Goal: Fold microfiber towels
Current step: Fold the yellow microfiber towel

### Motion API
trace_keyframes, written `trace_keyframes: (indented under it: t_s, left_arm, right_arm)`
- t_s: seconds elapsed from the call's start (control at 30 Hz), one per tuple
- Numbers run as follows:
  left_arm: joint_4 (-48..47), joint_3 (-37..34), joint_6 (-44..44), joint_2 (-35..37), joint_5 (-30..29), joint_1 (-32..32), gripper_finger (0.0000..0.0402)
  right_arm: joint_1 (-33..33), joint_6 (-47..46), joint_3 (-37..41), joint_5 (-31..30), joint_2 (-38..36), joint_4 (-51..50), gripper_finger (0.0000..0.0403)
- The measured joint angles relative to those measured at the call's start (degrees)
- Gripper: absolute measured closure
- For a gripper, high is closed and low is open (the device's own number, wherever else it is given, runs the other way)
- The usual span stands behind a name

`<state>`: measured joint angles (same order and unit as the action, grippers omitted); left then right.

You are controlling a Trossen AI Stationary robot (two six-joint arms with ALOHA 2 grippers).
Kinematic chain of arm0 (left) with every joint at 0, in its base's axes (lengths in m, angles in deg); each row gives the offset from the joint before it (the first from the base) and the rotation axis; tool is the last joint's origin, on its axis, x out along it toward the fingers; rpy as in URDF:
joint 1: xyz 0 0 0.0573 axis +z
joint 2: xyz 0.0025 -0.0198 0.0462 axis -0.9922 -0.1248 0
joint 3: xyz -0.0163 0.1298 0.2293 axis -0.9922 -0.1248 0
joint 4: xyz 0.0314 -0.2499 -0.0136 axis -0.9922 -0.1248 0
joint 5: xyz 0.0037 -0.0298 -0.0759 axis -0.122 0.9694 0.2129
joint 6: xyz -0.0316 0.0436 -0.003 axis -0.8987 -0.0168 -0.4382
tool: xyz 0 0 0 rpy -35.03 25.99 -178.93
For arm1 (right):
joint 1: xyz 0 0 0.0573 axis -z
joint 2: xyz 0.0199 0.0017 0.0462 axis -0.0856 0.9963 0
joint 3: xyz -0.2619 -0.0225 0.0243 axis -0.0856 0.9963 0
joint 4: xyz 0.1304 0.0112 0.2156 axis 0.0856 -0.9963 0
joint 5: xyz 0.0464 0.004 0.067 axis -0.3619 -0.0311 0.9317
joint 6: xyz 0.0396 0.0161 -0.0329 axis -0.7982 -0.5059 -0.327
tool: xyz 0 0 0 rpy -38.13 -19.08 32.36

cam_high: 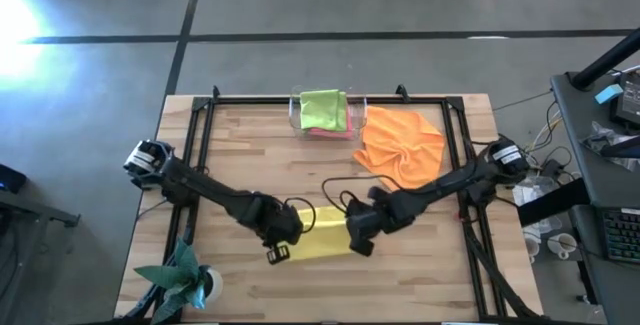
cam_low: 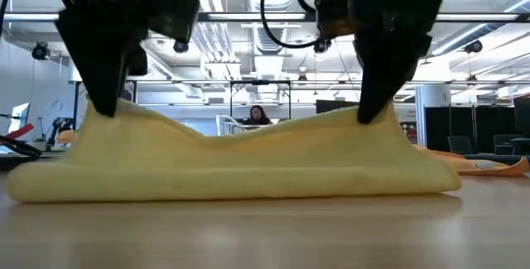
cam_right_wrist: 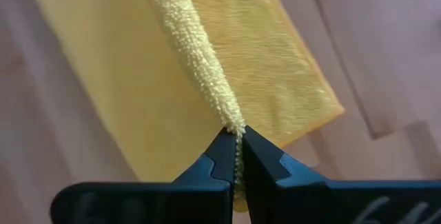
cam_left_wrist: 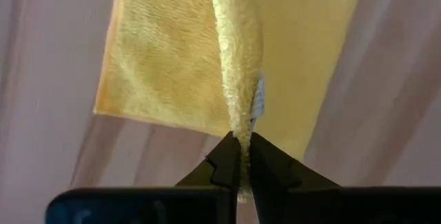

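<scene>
Yellow towel (cam_high: 322, 233) beside orange towel (cam_high: 402, 145)

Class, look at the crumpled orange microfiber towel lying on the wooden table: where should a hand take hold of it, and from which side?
Probably pinch a raised fold of the crumpled orange microfiber towel from above; it lies bunched, so ridges stand proud while its edges sit flat.

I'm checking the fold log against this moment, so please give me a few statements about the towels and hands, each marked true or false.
1. Both hands pinch the yellow towel. True: left hand, right hand.
2. The orange towel lies folded flat. False: it lies crumpled.
3. A lime green towel sits in the clear tray. True.
4. The yellow towel hangs clear of the table. False: its lower layer rests on it.
</scene>
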<state>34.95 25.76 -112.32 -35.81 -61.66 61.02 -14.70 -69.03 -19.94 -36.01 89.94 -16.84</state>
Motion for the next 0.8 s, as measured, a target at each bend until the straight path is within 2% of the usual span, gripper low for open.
trace_keyframes:
  t_s: [0.23, 0.53, 0.7, 0.8]
  left_arm:
    - [0.43, -2.65, 0.48, -0.31, -0.26, 3.27, 0.0389]
    - [0.59, -2.81, 1.83, -0.29, -0.76, 3.83, 0.0383]
    - [0.82, -2.75, 2.49, -0.31, -1.64, 4.29, 0.0354]
    - [0.16, -2.68, 2.63, -0.25, -1.83, 5.60, 0.0326]
  right_arm:
    - [3.51, -0.18, 0.16, 2.63, 0.68, -1.33, 0.0394]
    - [4.02, -0.16, 0.16, 2.84, 0.86, -1.16, 0.0391]
    - [4.38, 0.19, 0.16, 2.14, 0.86, -1.15, 0.0360]
    - [4.87, 0.85, 0.16, -1.48, 0.79, -1.16, 0.0332]
